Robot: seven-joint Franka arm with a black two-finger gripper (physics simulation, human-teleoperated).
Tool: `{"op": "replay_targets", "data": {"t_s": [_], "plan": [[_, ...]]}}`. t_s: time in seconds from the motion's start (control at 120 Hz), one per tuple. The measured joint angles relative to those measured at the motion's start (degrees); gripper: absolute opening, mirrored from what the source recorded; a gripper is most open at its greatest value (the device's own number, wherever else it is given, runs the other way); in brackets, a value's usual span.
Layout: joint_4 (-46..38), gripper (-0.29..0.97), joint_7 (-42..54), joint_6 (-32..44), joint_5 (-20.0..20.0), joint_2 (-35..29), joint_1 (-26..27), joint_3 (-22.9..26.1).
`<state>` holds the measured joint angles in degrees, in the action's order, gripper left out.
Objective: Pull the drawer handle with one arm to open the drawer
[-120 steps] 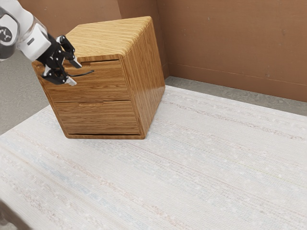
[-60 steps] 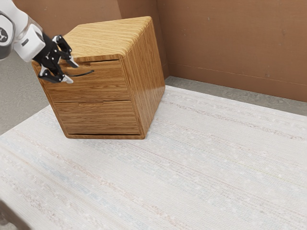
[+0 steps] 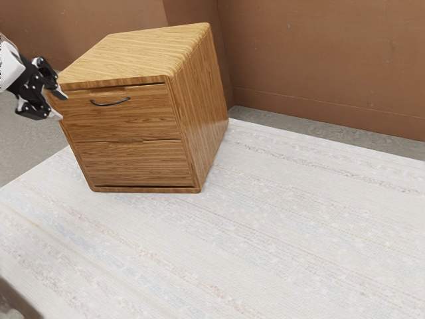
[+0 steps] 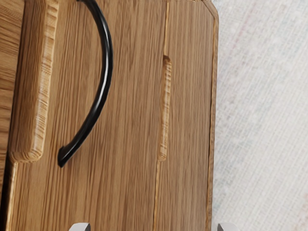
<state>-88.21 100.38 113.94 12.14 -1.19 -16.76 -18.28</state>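
Observation:
A wooden two-drawer cabinet (image 3: 192,100) stands on the table at the back left. Its top drawer (image 3: 139,116) carries a thin black curved handle (image 3: 110,102). My black gripper (image 3: 58,106) hangs open off the cabinet's left front corner, well to the left of the handle, holding nothing. In the wrist view the handle (image 4: 98,91) arcs across the top drawer front, ahead of my pale fingertips (image 4: 79,226), and the lower drawer's recessed grip (image 4: 165,106) lies beside it. I see only a thin dark line above the top drawer front.
The cabinet sits on a pale, streaked tabletop (image 3: 279,226) that stretches wide to the exterior view's right and front. Brown walls (image 3: 319,53) close the back. Grey floor (image 3: 20,139) lies beyond the table's left edge, under my hand.
My hand has drawn back to the exterior view's left, away from the handle it was at a second ago. Handle and drawer front stay where they were.

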Motion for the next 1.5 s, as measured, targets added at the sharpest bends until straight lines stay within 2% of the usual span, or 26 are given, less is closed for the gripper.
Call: {"op": "replay_targets", "data": {"t_s": [0.192, 0.592, 0.95, 1.267, 1.5], "plan": [[0.03, 0.29, 0.24, 0.09, 0.1, 0.05, 1.6, 0.67], [-0.05, 0.24, 0.42, 0.31, 0.97, 0.4, 10.91, 0.73], [0.39, 0.22, 0.37, 1.06, 1.07, 1.67, 17.0, 0.21], [0.39, 0.21, 0.33, 1.22, 1.04, 1.69, 20.11, -0.54], [0.38, 0.21, 0.3, 1.26, 1.04, 1.76, 19.5, -0.69]]}}
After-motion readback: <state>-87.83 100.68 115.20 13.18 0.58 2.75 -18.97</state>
